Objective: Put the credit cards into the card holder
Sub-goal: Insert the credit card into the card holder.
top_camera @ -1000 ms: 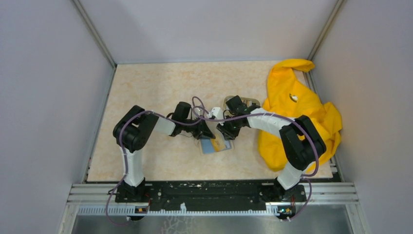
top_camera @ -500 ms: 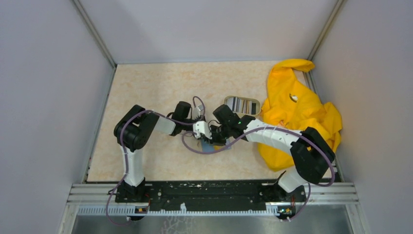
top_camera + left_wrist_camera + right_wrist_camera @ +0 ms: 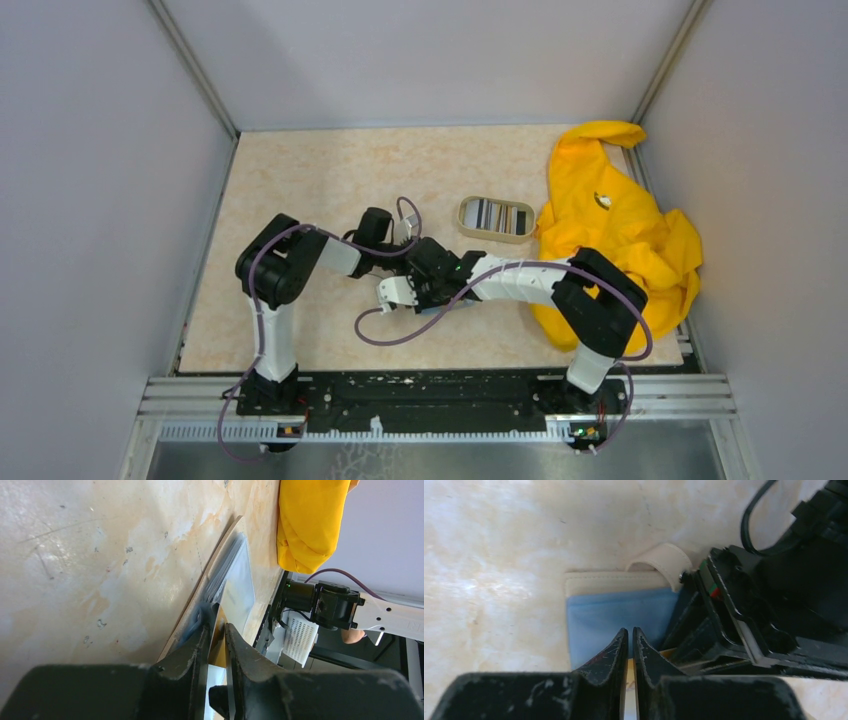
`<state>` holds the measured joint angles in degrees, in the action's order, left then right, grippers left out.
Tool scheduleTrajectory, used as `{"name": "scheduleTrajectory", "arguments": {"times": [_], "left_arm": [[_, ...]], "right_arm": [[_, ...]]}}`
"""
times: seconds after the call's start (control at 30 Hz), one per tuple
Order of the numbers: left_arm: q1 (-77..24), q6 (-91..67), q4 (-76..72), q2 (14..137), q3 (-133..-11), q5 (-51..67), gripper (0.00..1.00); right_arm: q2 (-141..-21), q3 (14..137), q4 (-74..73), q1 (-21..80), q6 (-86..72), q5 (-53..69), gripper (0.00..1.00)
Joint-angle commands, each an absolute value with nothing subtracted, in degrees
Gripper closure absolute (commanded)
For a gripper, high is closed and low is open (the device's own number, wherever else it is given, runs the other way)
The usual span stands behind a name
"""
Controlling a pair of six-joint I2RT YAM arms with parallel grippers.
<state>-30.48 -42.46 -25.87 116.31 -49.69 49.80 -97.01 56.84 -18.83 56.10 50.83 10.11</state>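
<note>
The right pincer point(image 3: 629, 632) is hovering tip-down over the card holder point(image 3: 599, 612). The holder is lying open on the desk point(image 3: 320, 180), light blue lining facing up, with its tan border and curled strap point(image 3: 663, 560) just beyond the tips. The jaws are pressing almost together. A thin pale sliver is showing in the slit, and I cannot tell whether it is a card's edge.

The left pincer point(image 3: 216, 627) is sitting at the holder's opposite side, just beside the right one. Its jaws are standing narrowly apart at the holder's edge, with a yellowish strip showing between them. Whether it is actually pinching is unclear.

The credit cards point(image 3: 497, 216) are standing edge-on in the oval dish point(image 3: 464, 214), well apart from both pincers, behind the right one and on its arm's side.

As I am judging it, the coming move is turning on the pocket mouth. The tan border is running crosswise to the right pincer's slit, so a card is needing to slide flat along the lining. The right arm is looking nearer for fetching more.
</note>
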Motion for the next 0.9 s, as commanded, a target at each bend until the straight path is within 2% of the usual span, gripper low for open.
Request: {"name": "scheduleTrajectory", "arguments": {"times": [0.0, 0.37, 0.67, 0.87], "left_arm": [[-30.2, -39.1, -22.9, 119.6, -48.9, 46.3, 0.74], [-30.2, -39.1, -23.3, 120.0, -48.7, 46.4, 0.73], [-30.2, -38.9, -22.9, 119.9, -48.7, 46.2, 0.62], [-30.1, -38.6, -22.6, 119.6, -48.9, 45.9, 0.60]], "right_arm": [[-97.4, 58.9, -15.2, 56.3, 49.9, 4.1, 0.92], [-97.5, 56.7, -15.2, 56.3, 50.1, 0.2, 0.92], [-95.8, 54.6, -15.5, 54.9, 50.5, -3.5, 0.93], [-94.3, 54.2, -16.5, 52.4, 50.5, -3.3, 0.94]]}}
